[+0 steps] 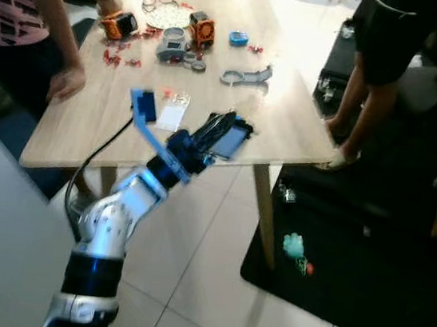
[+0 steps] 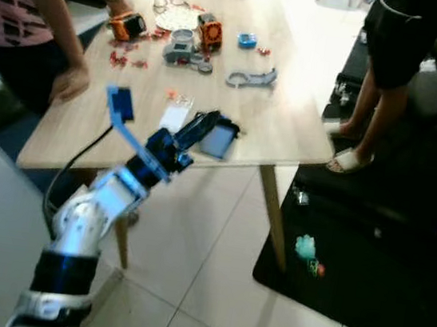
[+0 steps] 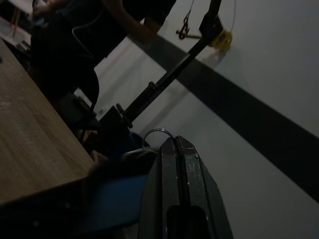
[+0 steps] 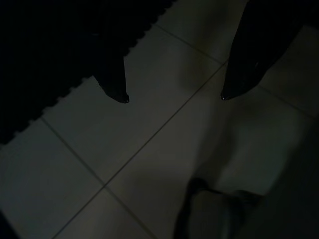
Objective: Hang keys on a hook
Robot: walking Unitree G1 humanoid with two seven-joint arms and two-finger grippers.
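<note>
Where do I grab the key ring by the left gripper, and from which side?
Take the key ring by its bare wire arc, the part standing clear beyond the left gripper and its shut jaws, pinching across the thin wire. Come from the table's near edge, where the arm reaches. It's held in the left gripper now.

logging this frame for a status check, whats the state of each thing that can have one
left tool: shut on the metal key ring, raised near the front edge of the light wooden table
right tool: open, hanging over the pale tiled floor
blue card: hanging from the left gripper near the table's front edge
grey wrench-shaped part: lying flat on the table
</note>
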